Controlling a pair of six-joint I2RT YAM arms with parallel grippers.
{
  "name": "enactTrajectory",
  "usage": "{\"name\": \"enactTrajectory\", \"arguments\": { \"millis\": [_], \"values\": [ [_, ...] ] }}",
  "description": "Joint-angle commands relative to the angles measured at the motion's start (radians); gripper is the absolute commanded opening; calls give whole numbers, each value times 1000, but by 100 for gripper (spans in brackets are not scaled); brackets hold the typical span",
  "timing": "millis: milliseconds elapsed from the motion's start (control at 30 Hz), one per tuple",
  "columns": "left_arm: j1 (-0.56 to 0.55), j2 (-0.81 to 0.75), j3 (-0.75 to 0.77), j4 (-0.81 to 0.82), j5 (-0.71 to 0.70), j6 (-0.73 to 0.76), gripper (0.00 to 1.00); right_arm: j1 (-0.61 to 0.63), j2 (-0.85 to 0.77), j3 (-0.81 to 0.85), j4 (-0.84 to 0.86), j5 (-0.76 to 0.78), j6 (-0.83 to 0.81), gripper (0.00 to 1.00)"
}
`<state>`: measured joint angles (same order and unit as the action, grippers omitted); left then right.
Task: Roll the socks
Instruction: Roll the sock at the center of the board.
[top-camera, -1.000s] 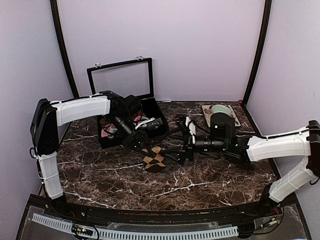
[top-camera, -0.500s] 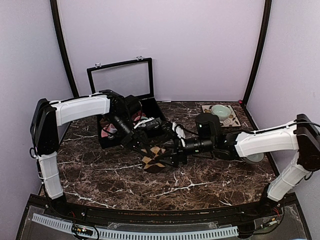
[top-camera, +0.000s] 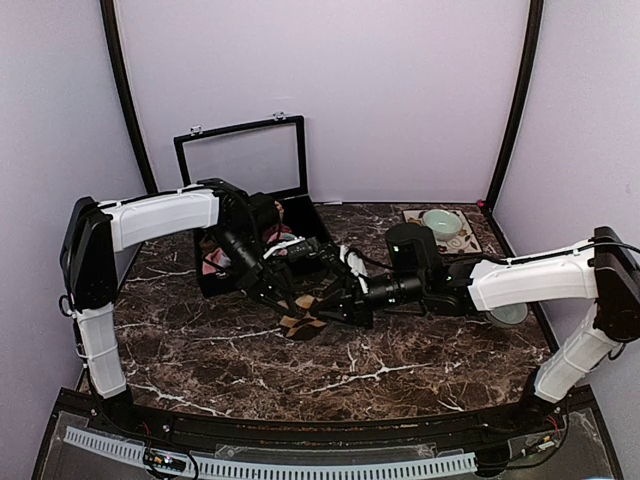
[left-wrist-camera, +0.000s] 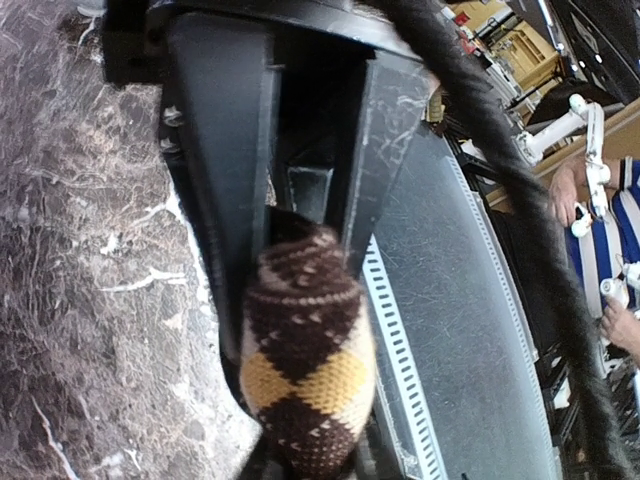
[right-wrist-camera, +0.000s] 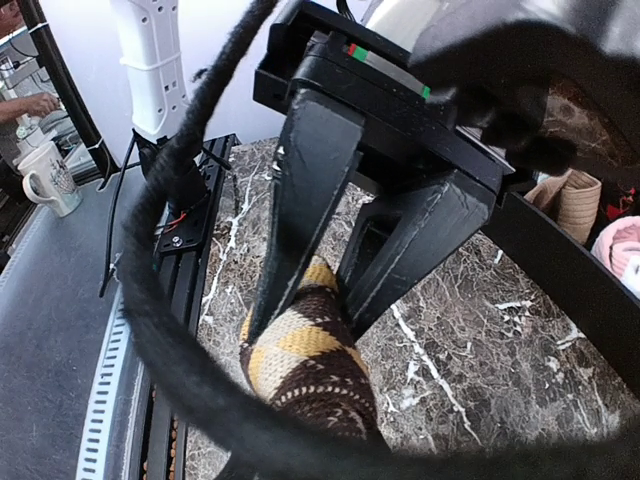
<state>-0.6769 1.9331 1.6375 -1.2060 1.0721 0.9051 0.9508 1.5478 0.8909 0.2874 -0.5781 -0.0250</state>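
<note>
"Reaching in from the right, the right gripper (right-wrist-camera: 320, 265) now has its fingers pinched on the brown sock (top-camera: 300, 322) — a second ago it stood wide open and farther off."
"And the left gripper (left-wrist-camera: 300, 225)?"
"Clamped on the same sock, as before. Its wrist view shows the checked cloth squeezed between both fingers."
"So where does the sock sit?"
"Over the table (top-camera: 400, 370), near its middle, just in front of the box (top-camera: 316, 212), bunched between the two arms. From above I cannot tell how high it is held, or whether any part touches the marble."
"What does that mean for the roll?"
"Two grips on one sock, so I judge the rolling of this one is under way, not finished — the cloth is a loose wad, not a tidy roll."
"And the pink sock (top-camera: 213, 262)?"
"Something pink lies in the box, probably that one, and neither gripper touches it. I would say less than half the job is done"
</note>
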Motion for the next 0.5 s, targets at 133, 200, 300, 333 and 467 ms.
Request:
{"name": "enactTrajectory", "arguments": {
  "millis": [133,200,300,333,467],
  "values": [
    [-4,-139,-48,169,-169,-120,38,2,6,-16,103,65,81,0],
    [-8,-189,-82,247,-284,-146,38,3,14,-24,134,83,120,0],
    [-19,-255,-153,362,-400,-177,44,3,28,-32,180,125,193,0],
    [-27,-271,-172,383,-424,-179,45,3,33,-30,188,145,213,0],
    [-64,-291,-226,406,-488,-165,46,8,57,-17,211,196,278,0]
  ]
}}
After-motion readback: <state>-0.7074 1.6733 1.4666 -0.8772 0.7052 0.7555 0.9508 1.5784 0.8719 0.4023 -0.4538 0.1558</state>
